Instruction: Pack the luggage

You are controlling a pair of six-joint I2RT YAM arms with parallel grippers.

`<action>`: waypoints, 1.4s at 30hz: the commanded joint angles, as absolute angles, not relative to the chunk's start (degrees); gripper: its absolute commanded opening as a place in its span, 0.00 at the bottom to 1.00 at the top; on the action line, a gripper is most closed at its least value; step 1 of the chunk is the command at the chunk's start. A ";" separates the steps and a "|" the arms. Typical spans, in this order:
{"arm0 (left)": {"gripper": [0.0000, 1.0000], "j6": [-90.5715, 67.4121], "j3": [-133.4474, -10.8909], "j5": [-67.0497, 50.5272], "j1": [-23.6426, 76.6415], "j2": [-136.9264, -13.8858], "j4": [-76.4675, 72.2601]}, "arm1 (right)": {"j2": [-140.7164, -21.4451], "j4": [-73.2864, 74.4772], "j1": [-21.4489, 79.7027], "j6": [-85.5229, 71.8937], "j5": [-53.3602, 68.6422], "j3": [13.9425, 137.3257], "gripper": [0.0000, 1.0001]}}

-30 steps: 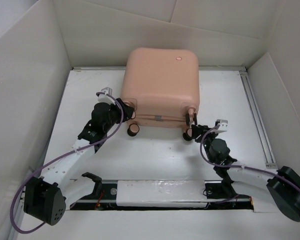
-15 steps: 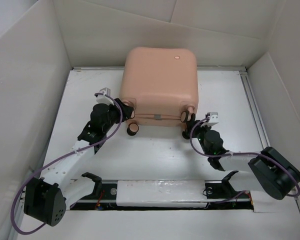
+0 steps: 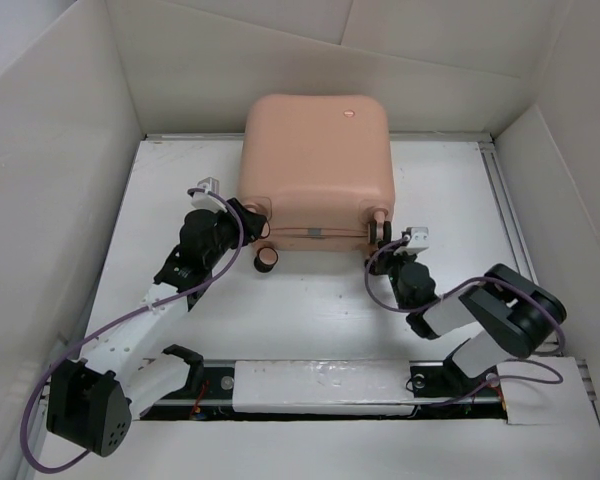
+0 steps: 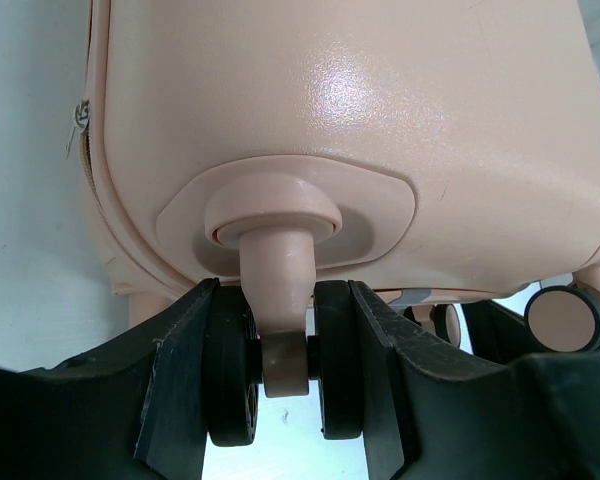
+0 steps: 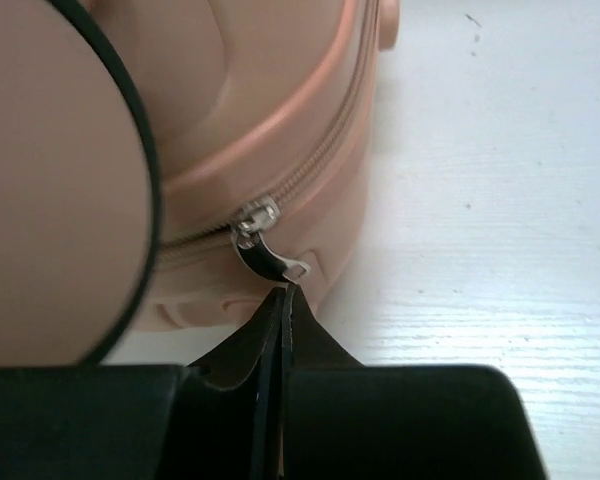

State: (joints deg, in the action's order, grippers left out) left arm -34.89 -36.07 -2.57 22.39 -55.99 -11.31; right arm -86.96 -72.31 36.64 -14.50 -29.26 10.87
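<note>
We clamp our left fingers (image 4: 180,380) on a luggage (image 3: 318,165) wheel (image 4: 285,365) while our right fingers (image 5: 245,350), closed at the tip of the zip pull (image 5: 270,258), may slip off under a tug.

The white table (image 3: 310,320) is carrying the luggage (image 3: 318,170), which is lying closed on its broad side toward the far edge, with its round emblem facing up (close to the far rim of the shell). Its wheels are pointing toward the near edge, one wheel (image 3: 268,259) sticking out over bare tabletop. A metal rail (image 3: 510,230) is running along the table's right side.
</note>
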 commanded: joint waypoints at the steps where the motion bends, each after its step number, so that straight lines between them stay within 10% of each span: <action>1: 0.00 -34.10 -37.79 -5.98 22.50 -50.71 -23.20 | -90.52 -91.05 38.05 -9.15 -33.22 12.74 0.00; 11: 0.00 -33.57 -37.79 -5.45 23.12 -51.33 -23.20 | -91.24 -91.77 44.65 -7.46 -41.65 11.24 0.03; 13: 0.00 -33.57 -37.79 -4.75 23.12 -50.63 -23.20 | -91.23 -90.18 44.65 -8.69 -42.18 11.25 0.37; 16: 0.00 -33.05 -37.79 -4.75 23.12 -50.01 -22.68 | -91.23 -93.24 45.18 -10.01 -42.19 9.94 0.58; 42: 0.00 -33.05 -36.74 -4.75 23.12 -49.48 -23.20 | -80.17 -98.54 32.34 -8.35 -20.03 5.37 0.50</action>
